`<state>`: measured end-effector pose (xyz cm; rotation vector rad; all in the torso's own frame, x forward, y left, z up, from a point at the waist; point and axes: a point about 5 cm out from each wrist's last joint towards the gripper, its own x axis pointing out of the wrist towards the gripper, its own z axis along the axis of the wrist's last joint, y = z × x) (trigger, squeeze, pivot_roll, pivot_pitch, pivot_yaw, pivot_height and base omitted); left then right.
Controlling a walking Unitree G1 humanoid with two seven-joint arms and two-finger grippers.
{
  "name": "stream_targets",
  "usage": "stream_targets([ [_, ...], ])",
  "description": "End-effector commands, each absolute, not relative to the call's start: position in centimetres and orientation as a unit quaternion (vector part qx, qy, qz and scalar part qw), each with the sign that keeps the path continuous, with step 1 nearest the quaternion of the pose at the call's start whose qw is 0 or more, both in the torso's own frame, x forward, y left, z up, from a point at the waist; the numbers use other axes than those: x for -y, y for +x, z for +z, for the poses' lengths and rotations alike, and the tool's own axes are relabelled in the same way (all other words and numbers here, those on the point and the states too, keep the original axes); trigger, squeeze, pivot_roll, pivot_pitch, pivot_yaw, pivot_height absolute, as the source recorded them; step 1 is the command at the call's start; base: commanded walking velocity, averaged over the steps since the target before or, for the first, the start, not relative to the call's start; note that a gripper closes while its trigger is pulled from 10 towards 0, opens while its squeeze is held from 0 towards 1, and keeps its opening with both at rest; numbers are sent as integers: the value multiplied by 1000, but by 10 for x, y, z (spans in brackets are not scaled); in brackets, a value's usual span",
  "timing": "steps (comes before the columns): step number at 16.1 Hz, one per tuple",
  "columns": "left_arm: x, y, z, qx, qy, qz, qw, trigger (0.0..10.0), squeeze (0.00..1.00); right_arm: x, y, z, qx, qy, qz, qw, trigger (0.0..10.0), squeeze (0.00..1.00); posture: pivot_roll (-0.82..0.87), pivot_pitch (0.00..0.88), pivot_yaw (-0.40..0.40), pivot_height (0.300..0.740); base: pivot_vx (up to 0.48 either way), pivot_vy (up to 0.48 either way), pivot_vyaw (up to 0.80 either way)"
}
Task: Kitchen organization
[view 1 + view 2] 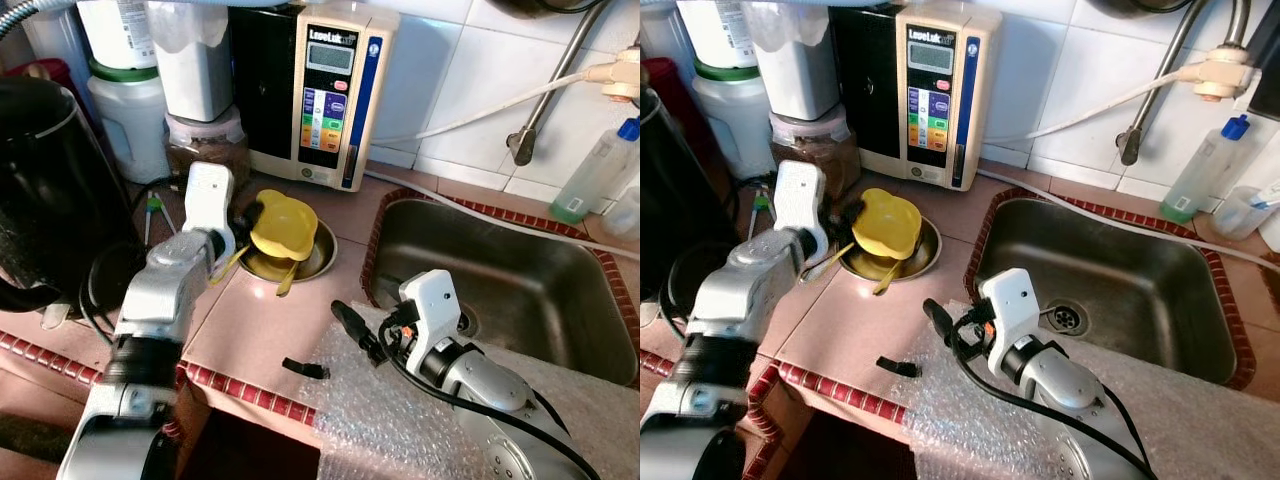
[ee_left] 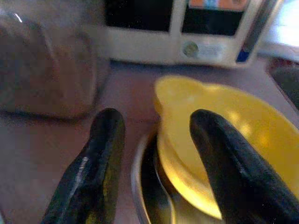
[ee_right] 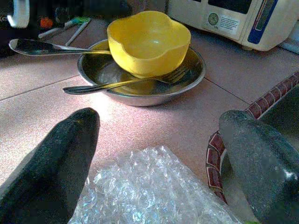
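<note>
Far left on the pink tiled counter (image 1: pixel 270 330): a black kettle (image 1: pixel 50 190), behind it white plastic containers (image 1: pixel 130 120) and a clear jar of brown contents (image 1: pixel 207 150), with white sticks joined by a green piece (image 1: pixel 153 210) lying by the jar. Left gripper (image 2: pixel 154 154) is at the near-left edge of the yellow bowl (image 1: pixel 284 225), fingers spread apart; in the left wrist view one finger (image 2: pixel 93 163) sits outside the steel dish rim and the other (image 2: pixel 229 168) overlaps the yellow bowl's rim; contact can't be confirmed, nothing clamped. The yellow bowl, scalloped rim, sits upright inside a shallow stainless steel dish (image 3: pixel 187 84) on the counter, between the jar and the sink. A fork (image 3: pixel 126 84) lies across the dish's near rim, and a spoon (image 3: pixel 42 46) sticks out past the dish toward the left arm. Behind the dish against the tiled wall: a white and black water ionizer (image 1: pixel 320 90) with a display and coloured buttons. A small black piece (image 1: pixel 305 368) lies near the counter's red-trimmed front edge. Right gripper (image 3: pixel 159 154) hovers low over a sheet of bubble wrap (image 1: pixel 400 420) at the counter edge just beside the sink, fingers wide apart, holding nothing, pointed toward the dish. Right of that: a stainless steel sink (image 1: pixel 520 280) with a drain, a white hose (image 1: pixel 480 110) running along the wall, and a clear bottle with blue cap (image 1: pixel 598 170) at the far right.
</note>
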<state>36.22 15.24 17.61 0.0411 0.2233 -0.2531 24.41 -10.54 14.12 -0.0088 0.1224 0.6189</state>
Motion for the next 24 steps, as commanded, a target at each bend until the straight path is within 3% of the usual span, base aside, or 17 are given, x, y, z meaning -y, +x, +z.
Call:
stream_targets([
  [1, -156, 359, 177, -127, 30, -130, 983, 10000, 1000, 107, 245, 139, -65, -11, 303, 951, 10000, 0, 96, 0, -68, 740, 0, 0, 0],
  [10, -155, 362, 179, -143, 41, -106, 983, 10000, 1000, 106, 246, 140, -61, -17, 304, 950, 10000, 0, 83, 0, -60, 740, 0, 0, 0],
  [12, -157, 367, 199, -75, -24, -81, 994, 10000, 1000, 106, 246, 140, -59, -17, 302, 951, 10000, 0, 83, 0, -59, 740, 0, 0, 0],
  [13, -156, 368, 211, -13, -18, -82, 996, 10000, 1000, 105, 246, 138, -60, -17, 303, 951, 10000, 0, 88, 0, -60, 740, 0, 0, 0],
  [19, -138, 353, 205, 87, 125, -118, 981, 10000, 1000, 104, 247, 138, -58, -21, 304, 951, 10000, 0, 88, 0, -60, 740, 0, 0, 0],
  [22, -140, 355, 187, 17, 84, -129, 988, 10000, 1000, 104, 247, 137, -58, -21, 304, 951, 10000, 0, 90, 0, -60, 740, 0, 0, 0],
  [23, -138, 357, 178, -42, 80, -143, 986, 10000, 137, 103, 247, 137, -58, -21, 305, 950, 10000, 0, 90, 0, -60, 740, 0, 0, 0],
  [24, -137, 357, 173, -69, 74, -147, 984, 10000, 0, 103, 247, 137, -58, -21, 305, 950, 10000, 0, 94, 0, -57, 740, 0, 0, 0],
])
